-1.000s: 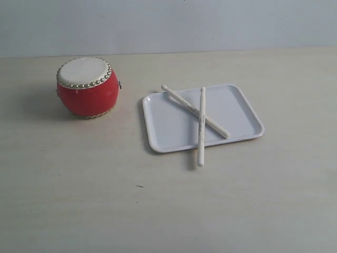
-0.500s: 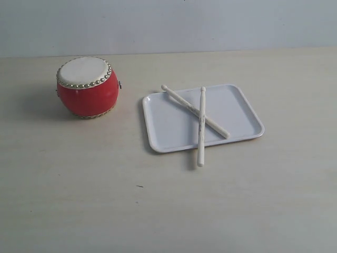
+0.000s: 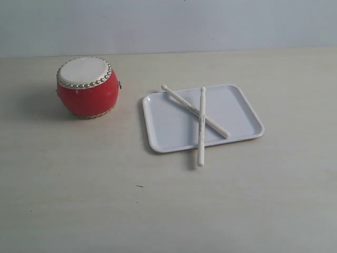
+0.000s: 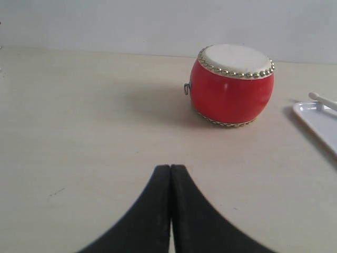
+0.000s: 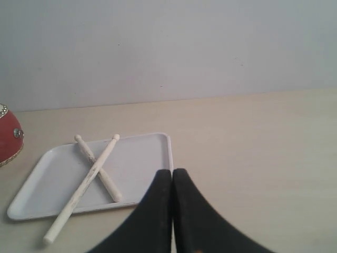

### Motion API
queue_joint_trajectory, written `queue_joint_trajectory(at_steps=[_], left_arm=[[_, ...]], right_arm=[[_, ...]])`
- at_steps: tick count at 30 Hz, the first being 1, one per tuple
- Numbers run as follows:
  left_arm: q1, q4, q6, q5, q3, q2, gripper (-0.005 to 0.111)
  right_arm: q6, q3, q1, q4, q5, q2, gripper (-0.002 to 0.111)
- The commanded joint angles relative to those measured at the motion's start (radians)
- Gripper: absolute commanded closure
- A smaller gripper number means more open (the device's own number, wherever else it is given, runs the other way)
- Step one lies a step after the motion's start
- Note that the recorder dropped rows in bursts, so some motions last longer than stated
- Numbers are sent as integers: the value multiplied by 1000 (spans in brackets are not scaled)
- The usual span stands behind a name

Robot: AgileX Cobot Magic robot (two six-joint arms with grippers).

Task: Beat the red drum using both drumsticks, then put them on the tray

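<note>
While drumsticks point(image 3: 200, 112) lie crossed on tray point(image 3: 168, 130) | their print point(image 3: 201, 125) illegible

The right gripper point(image 5: 172, 171) has its black fingers pressed together. Two drumsticks point(image 5: 84, 182) lie crossed on the white tray point(image 5: 142, 158), one poking past its rim over the pale surface point(image 5: 253, 158). An edge of the red drum point(image 5: 8, 137) shows, apart from the tray.

Light soft & even, fairly bright. Faint shadow off drum point(image 3: 87, 97) toward 9 o'clock. Thin shadow along tray point(image 3: 168, 132) at its 9 o'clock edge, small glare spot at 10 o'clock corner. All views slightly soft, lo-res.
</note>
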Motion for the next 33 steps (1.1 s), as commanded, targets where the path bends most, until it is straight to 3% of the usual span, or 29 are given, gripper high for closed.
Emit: queue_joint_trajectory(at_steps=[1, 33], left_arm=[[3, -7, 2, -12, 3, -4, 107], [3, -7, 2, -12, 3, -4, 107]], right_arm=[[4, 4, -4, 2, 0, -7, 108], [-46, 4, -4, -51, 0, -7, 108]])
